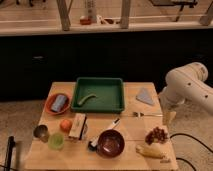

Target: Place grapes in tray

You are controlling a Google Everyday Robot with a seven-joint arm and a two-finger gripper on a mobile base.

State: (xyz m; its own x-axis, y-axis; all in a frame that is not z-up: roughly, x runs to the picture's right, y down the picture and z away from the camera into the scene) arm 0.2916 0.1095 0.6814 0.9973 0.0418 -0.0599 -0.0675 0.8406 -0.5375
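The grapes (156, 135), a dark red-purple bumpy cluster, lie on the wooden table (131, 125) near its right edge. The dark green tray (98, 94) stands at the back middle of the table with a thin greenish item (86, 98) inside. My gripper (170, 118) hangs from the white arm (187, 89) just off the table's right edge, above and to the right of the grapes, apart from them.
An orange bowl (58, 103) with a grey-blue cup sits left of the tray. A dark red glossy bowl (111, 143), a banana (151, 151), an orange fruit (65, 125), a green cup (56, 141), a metal cup (41, 132), a fork (147, 114) and a grey cloth (144, 96) lie around.
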